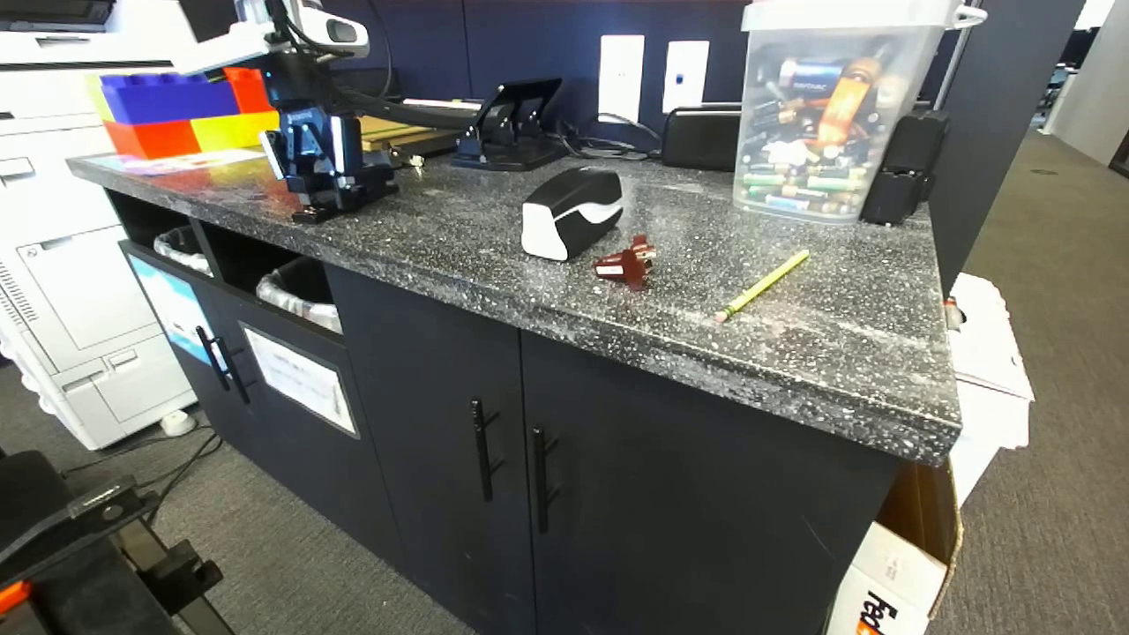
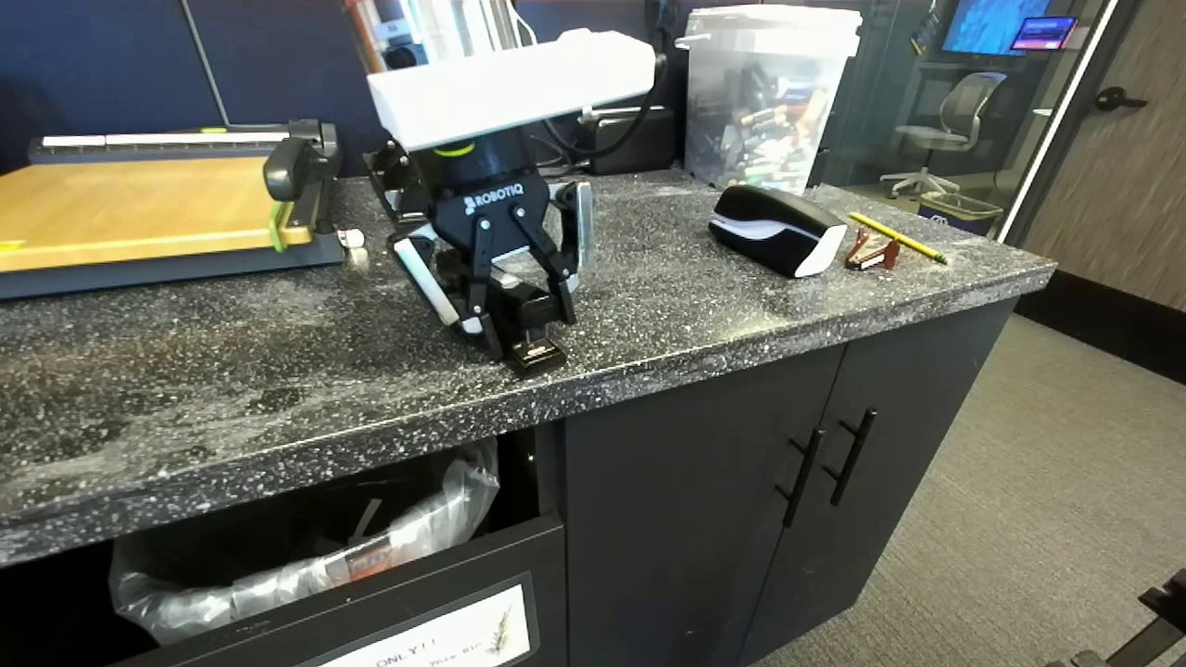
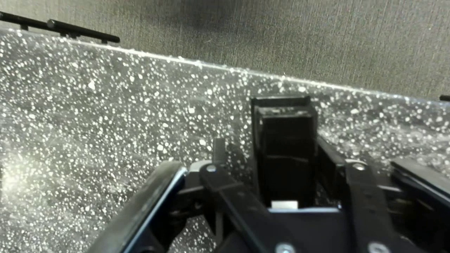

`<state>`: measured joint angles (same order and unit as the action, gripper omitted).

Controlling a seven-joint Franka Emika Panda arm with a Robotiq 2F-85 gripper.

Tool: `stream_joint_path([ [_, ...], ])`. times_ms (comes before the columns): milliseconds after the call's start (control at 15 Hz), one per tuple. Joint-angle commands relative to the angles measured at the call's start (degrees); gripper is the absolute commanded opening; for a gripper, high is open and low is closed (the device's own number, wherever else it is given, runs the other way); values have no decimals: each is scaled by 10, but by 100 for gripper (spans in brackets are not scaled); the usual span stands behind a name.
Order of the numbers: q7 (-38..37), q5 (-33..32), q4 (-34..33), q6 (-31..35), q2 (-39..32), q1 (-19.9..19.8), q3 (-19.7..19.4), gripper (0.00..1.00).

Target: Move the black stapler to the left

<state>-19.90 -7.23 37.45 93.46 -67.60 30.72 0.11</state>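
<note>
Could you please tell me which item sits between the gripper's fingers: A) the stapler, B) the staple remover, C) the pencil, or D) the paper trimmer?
A: in the wrist view, the stapler sits within the open gripper, with a gap showing along its left side in that picture.

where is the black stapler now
In the wrist view, the black stapler is right of centre, between the gripper's fingers, near the front edge of the countertop.
</note>
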Motion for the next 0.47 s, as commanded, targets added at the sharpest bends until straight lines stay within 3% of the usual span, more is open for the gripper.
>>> stream_joint_path([
  [0,40,4,-10,-85,33,-7,6,96],
  [200,49,15,14,-124,91,-29,6,100],
  [267,38,1,-14,-94,43,-10,0,99],
  [400,43,5,-9,-115,72,-22,1,100],
])
